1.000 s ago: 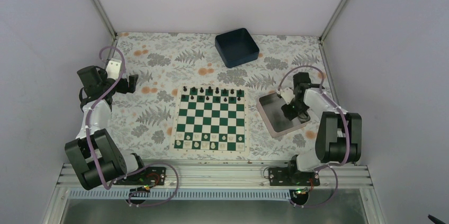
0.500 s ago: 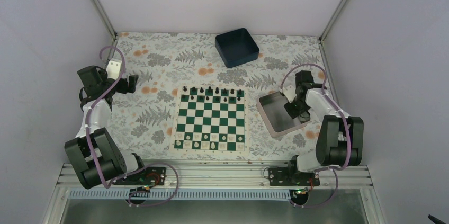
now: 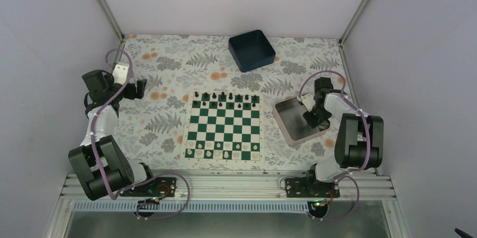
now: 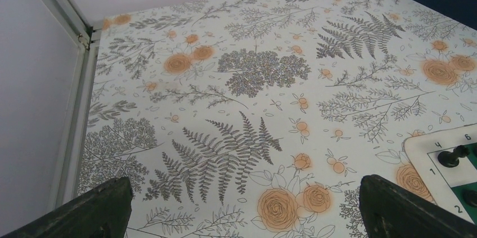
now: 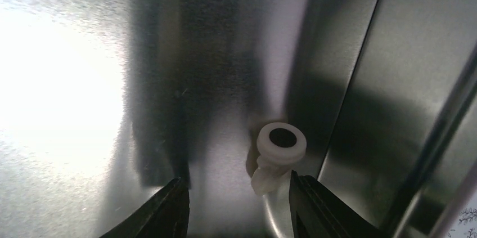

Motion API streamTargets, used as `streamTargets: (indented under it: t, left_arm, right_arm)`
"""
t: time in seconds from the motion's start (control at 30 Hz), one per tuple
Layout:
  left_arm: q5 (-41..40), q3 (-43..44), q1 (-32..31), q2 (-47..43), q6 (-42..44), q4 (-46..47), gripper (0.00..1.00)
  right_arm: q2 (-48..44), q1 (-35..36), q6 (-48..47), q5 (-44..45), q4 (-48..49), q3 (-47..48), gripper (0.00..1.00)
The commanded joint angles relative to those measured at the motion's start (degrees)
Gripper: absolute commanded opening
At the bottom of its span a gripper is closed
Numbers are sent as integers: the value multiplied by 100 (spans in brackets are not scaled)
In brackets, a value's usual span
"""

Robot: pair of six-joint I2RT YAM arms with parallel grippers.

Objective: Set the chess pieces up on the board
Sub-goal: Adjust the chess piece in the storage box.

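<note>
Floral table (image 3: 163,63) carried a metal tray (image 5: 67,80), where the right claw (image 5: 236,184) stood released and empty; one white piece (image 5: 275,159) lay on its side just ahead of its tips, close to one finger, beside the tray's wall.

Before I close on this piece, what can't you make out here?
- Right wrist: the lying piece shows only its base and part of its body to the camera, so its type is hidden.
- Top: the right tool covers that piece in the tray.
- Top: the standing white pieces on the board are too small to identify.
- Left wrist: the frame edge cuts off most of the board.
</note>
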Motion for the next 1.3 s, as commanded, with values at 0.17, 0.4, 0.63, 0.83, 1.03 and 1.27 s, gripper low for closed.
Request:
streamTargets:
  t: [0.17, 0.4, 0.63, 0.83, 1.03, 1.27]
  left_arm:
    - [80, 149, 28, -13, -29, 50, 100]
    - [58, 145, 30, -58, -25, 38, 100]
    - [73, 147, 28, -124, -29, 23, 100]
    - [118, 152, 30, -163, -41, 27, 100]
    - [123, 134, 26, -203, -47, 34, 100]
    - [140, 158, 37, -217, -47, 23, 100]
  right_arm:
    - [365, -200, -331, 96, 291, 187, 47]
    - [600, -252, -408, -30, 327, 243, 36]
    - [548, -235, -566, 239, 240, 245, 20]
    - [316, 0, -776, 720, -237, 695, 16]
    - [342, 185, -966, 870, -865, 1473, 12]
    - [417, 574, -1355, 1197, -1598, 1696, 12]
